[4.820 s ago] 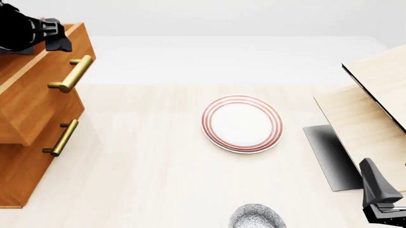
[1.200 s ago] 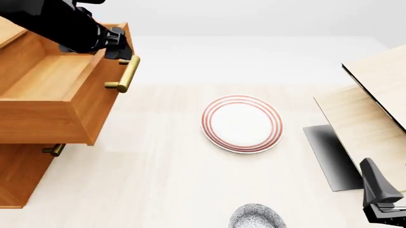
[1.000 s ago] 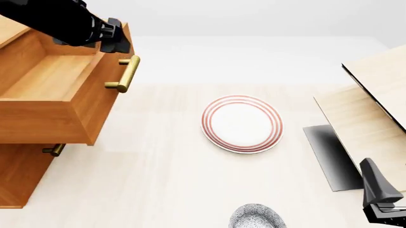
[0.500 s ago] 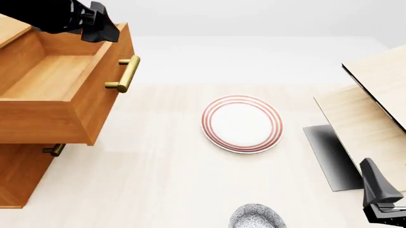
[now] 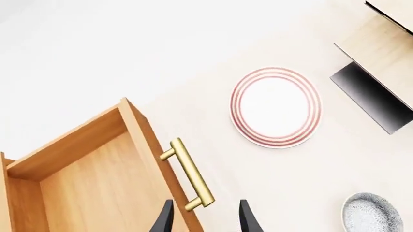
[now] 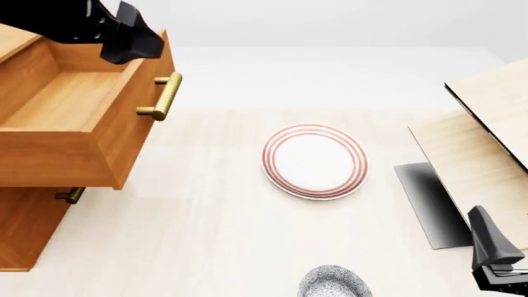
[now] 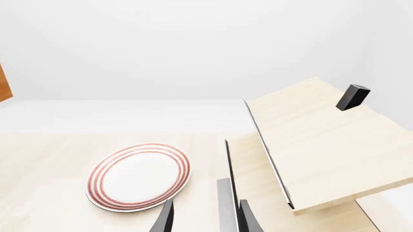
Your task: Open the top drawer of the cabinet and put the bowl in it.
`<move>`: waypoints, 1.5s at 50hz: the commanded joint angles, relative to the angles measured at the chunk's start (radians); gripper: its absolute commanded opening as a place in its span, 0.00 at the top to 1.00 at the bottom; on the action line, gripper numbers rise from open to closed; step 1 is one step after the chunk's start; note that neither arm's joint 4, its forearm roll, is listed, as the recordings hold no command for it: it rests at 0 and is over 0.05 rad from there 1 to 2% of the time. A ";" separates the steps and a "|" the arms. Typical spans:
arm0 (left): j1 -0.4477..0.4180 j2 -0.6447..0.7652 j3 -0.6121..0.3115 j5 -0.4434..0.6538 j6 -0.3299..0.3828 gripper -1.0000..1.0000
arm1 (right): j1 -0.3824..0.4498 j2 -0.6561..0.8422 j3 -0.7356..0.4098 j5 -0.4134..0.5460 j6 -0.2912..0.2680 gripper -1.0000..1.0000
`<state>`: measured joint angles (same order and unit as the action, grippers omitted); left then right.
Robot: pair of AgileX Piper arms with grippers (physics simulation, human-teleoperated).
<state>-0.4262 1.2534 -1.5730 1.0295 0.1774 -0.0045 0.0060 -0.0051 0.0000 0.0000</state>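
Note:
The cabinet [image 6: 25, 229] stands at the left with its top drawer [image 6: 74, 111] pulled out and nothing inside it. The drawer's brass handle [image 6: 162, 96] is free. My left gripper [image 6: 132, 40] hovers open above the drawer's front edge; in the left wrist view its fingers [image 5: 164, 220] straddle the handle [image 5: 190, 176] from above without touching it. The speckled bowl [image 6: 334, 283] sits on the table at the near edge, also seen as the bowl [image 5: 372, 213] in the left wrist view. My right gripper [image 6: 495, 260] rests open at the near right, apart from the bowl.
A white plate with red rings [image 6: 315, 161] lies mid-table. Pale wood panels [image 6: 486, 136] and a dark slab [image 6: 429, 204] stand at the right. A lower drawer's handle [image 6: 70, 195] peeks out under the open drawer. A small dark block [image 7: 353, 96] sits on the panel.
My left gripper has let go of the top drawer's handle and lifted up and slightly back from it. The drawer stays pulled out. The right arm has not moved.

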 commanded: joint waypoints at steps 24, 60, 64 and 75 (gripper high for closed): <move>-0.228 -0.083 0.114 -0.108 0.010 0.00 | 0.000 -0.001 0.001 0.000 0.000 0.00; -0.478 0.032 0.256 -0.298 -0.134 0.00 | 0.000 -0.001 0.001 0.000 0.000 0.00; -0.483 0.030 0.284 -0.320 -0.140 0.00 | 0.000 -0.001 0.001 0.000 0.000 0.00; -0.516 0.061 0.363 -0.407 -0.179 0.00 | 0.000 -0.001 0.001 0.000 0.000 0.00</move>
<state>-0.9101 1.2897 -1.2782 0.6943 0.0350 -0.0045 0.0060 -0.0051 0.0000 0.0001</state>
